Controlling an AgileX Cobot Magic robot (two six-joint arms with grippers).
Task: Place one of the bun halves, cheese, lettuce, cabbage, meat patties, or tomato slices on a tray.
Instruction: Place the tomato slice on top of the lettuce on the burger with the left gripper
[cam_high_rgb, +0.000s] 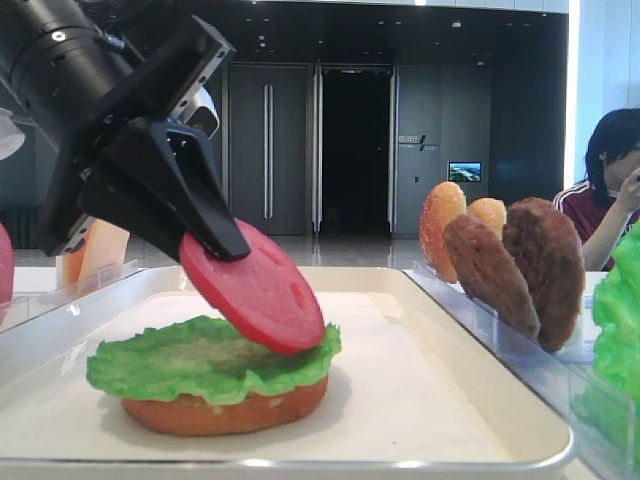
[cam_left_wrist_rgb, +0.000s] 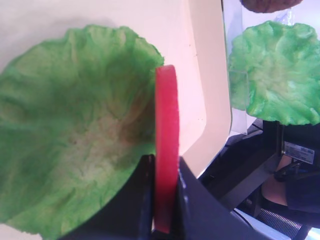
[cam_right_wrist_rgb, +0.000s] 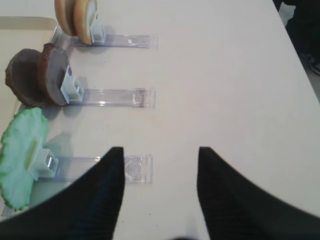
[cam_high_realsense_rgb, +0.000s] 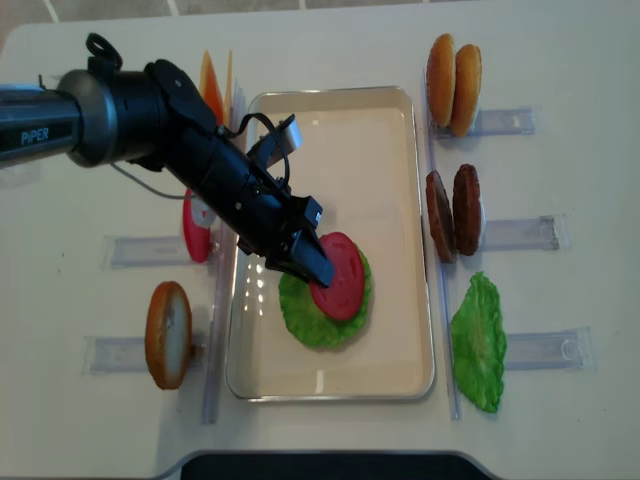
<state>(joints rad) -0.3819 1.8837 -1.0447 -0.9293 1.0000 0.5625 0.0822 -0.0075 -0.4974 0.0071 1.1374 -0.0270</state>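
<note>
Left gripper (cam_high_realsense_rgb: 318, 262), black and wedge-shaped, is clamped on a smooth red tomato slice (cam_high_realsense_rgb: 340, 274), held tilted with its lower edge touching a ruffled green lettuce leaf (cam_high_realsense_rgb: 322, 318). That leaf lies on a flat orange-brown bun half (cam_high_rgb: 225, 409) in the cream-white, glossy-rimmed tray (cam_high_realsense_rgb: 400, 170), which sits on a pale tabletop (cam_high_realsense_rgb: 560, 60); dark doors (cam_high_rgb: 355, 150) close the room behind. Left of the tray, another tomato slice (cam_high_realsense_rgb: 195, 228) and a bun (cam_high_realsense_rgb: 167, 334) stand in clear plastic holders (cam_high_realsense_rgb: 120, 352). Right of it stand two speckled buns (cam_high_realsense_rgb: 452, 72), two grainy dark brown patties (cam_high_realsense_rgb: 453, 213) and a second lettuce leaf (cam_high_realsense_rgb: 478, 342). Right gripper (cam_right_wrist_rgb: 160, 200) hovers over bare table, its jaws parted and holding nothing.
</note>
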